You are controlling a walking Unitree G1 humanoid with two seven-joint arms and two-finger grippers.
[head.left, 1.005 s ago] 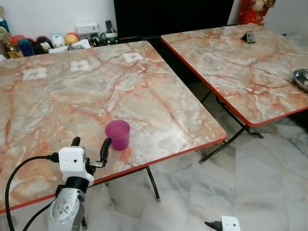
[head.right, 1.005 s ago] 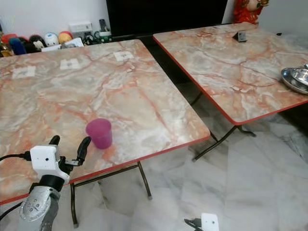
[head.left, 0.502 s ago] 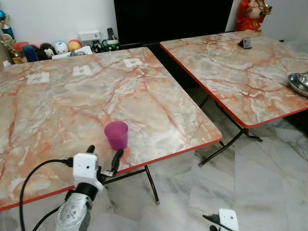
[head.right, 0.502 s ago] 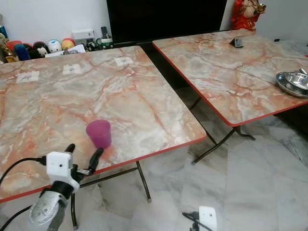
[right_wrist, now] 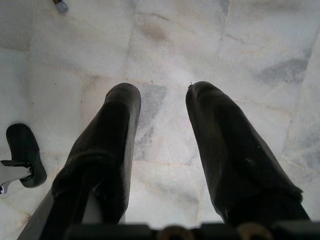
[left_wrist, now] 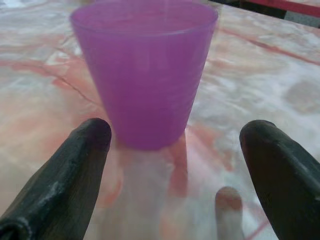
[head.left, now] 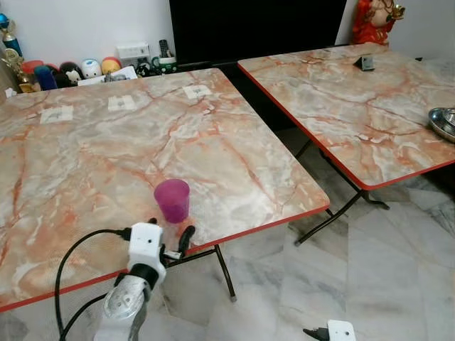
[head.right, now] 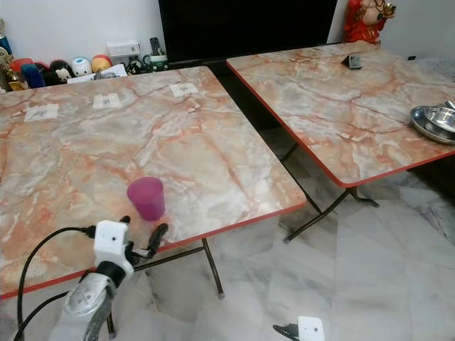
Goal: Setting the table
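A purple plastic cup [head.left: 173, 199] stands upright near the front edge of the near marble-patterned table [head.left: 99, 142]. My left gripper [head.left: 169, 231] is at that front edge, just on my side of the cup, and it is open. In the left wrist view the cup [left_wrist: 145, 70] stands a little beyond the two black fingertips [left_wrist: 90, 140], untouched and nearer the left one. My right gripper [right_wrist: 165, 95] hangs low at my right side over the marble floor, open and holding nothing.
A second marble-patterned table [head.left: 355, 106] stands to the right, with steel plates [head.left: 444, 121] at its right edge and a small dark object [head.left: 366, 62] at its far end. A floor gap separates the tables. Toys [head.left: 71, 69] line the back wall beside a black screen [head.left: 256, 28].
My left gripper has shifted right and moved down toward the table, from beside the cup's left to directly in front of it. The cup has stayed in place. The camera has shifted slightly.
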